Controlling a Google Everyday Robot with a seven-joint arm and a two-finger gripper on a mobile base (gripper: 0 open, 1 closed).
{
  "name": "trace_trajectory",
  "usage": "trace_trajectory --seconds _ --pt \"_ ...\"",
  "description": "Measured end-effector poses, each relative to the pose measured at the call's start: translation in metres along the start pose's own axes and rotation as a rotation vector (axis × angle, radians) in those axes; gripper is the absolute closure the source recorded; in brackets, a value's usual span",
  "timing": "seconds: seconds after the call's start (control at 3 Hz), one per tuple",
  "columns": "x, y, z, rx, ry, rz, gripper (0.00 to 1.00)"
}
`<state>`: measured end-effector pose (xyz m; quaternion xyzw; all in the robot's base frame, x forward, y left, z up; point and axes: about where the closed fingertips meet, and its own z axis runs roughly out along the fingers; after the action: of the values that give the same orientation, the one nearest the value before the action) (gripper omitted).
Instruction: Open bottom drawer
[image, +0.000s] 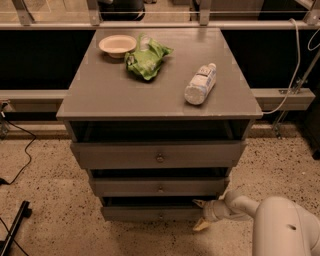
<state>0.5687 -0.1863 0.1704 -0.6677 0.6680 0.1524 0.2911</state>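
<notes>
The bottom drawer (145, 213) is the lowest and narrowest of three grey drawers, with a small round knob (160, 216) at its centre. It stands slightly out, with a dark gap above its front panel. My gripper (200, 214) is low at the right end of this drawer's front panel, reaching in from the right. Its two pale fingers are spread apart, one fingertip (198, 203) at the panel's top edge and one below near the floor. It holds nothing. The white arm (280, 225) fills the bottom right corner.
The mid-sized drawer (160, 186) and the widest top drawer (159, 155) sit above, both slightly out. On the cabinet top (100, 95) lie a bowl (117, 45), a green bag (146, 59) and a bottle (201, 83). Cables run over the speckled floor (45, 190) at left.
</notes>
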Motion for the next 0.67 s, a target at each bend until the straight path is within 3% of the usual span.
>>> trace_trajectory --seconds 0.33,0.67 --pt "0.009 0.004 0.002 -0.027 0.001 0.0 0.47" --pt "0.007 0.012 -0.009 -0.024 -0.063 0.008 0.7"
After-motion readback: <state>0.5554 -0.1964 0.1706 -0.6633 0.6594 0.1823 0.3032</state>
